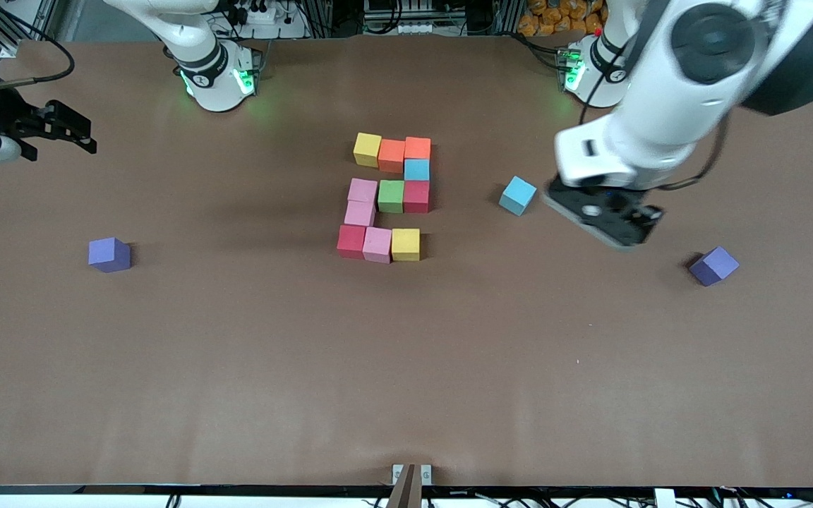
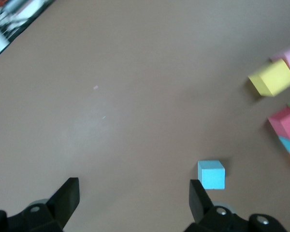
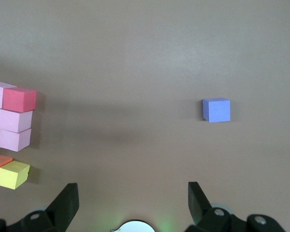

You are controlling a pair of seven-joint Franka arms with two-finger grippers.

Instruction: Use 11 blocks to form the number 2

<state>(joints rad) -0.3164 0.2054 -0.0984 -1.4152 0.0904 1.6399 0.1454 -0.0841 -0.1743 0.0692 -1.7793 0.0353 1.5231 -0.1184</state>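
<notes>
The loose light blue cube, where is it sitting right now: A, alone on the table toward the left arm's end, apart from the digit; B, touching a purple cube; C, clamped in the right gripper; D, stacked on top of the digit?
A: the loose light blue cube sits by itself on the table, with bare surface between it and the number 2, near the open left gripper.

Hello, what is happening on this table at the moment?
Two robot arms are arranging coloured blocks into the number 2, which looks complete in the middle of the table. The left gripper hangs open, empty, beside a spare light blue cube. The right gripper waits open at its table end. Two purple cubes lie apart.
</notes>
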